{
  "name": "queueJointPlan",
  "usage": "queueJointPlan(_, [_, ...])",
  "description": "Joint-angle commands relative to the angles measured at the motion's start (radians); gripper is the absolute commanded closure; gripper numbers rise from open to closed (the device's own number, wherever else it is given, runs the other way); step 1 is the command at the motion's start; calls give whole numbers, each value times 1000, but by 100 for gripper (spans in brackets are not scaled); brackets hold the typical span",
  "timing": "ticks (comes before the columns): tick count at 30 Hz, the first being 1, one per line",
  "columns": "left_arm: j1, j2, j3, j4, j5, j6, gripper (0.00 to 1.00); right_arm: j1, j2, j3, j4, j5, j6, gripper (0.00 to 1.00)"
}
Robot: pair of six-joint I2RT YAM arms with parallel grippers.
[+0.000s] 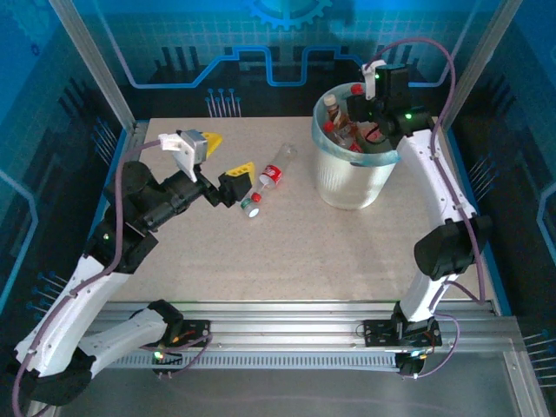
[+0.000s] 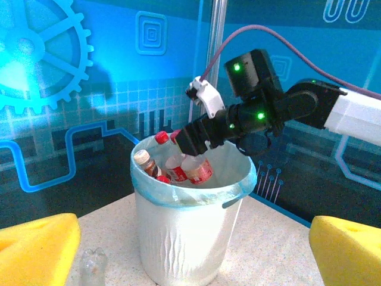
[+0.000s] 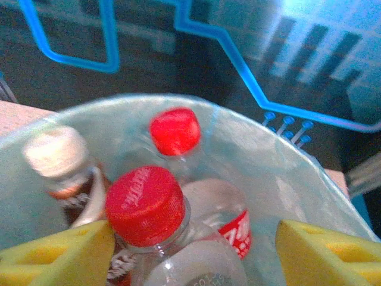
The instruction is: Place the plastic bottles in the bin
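The clear bottle (image 1: 276, 169) on the counter (image 1: 304, 252) is likely light and slick; grip its mid-body. Left pincer (image 1: 224, 159) and right pincer (image 3: 193, 238) stand apart.

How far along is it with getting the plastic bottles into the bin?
Done: several bottles stand inside the bin. In hand: the right gripper hangs open over it, a red-capped bottle between its fingers, unclamped. Left: a red-labelled bottle and what looks like a second bottle lie on the table beside the open left gripper.
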Motion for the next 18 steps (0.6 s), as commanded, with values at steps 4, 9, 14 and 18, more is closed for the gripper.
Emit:
queueJointPlan(4, [-4, 5, 5, 39, -6, -17, 1, 7, -23, 68, -21, -401, 35, 30])
queueJointPlan(9, [-5, 1, 9, 29, -8, -20, 1, 3, -26, 61, -13, -434, 73, 35])
queueJointPlan(14, [-5, 1, 6, 24, -17, -20, 1, 1, 12, 84, -43, -367, 110, 47])
queueJointPlan(18, [-5, 12, 6, 21, -27, -22, 1, -4, 80, 132, -113, -366, 129, 57])
